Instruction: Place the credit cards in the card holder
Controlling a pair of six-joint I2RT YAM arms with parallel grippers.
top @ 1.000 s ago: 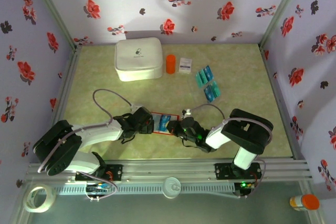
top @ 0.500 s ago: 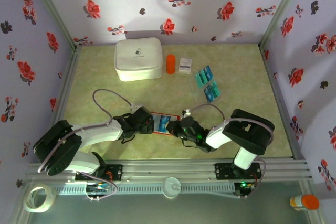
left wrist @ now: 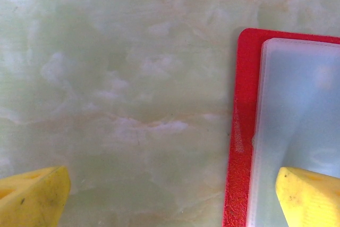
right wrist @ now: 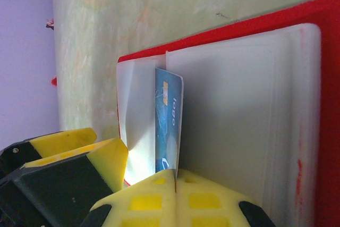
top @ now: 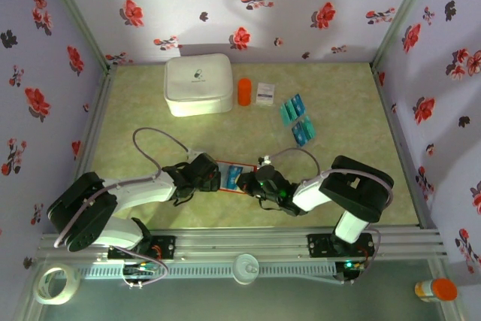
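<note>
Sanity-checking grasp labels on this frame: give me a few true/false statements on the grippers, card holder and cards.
1. The right gripper is shut on a blue credit card at the pocket mouth. True.
2. The card holder lies folded shut. False: it lies open, with its clear pockets facing up.
3. The left gripper is open, with one finger over the card holder's pocket. True.
4. Every card is already stowed. False: loose credit cards lie on the table, beyond the right arm.
</note>
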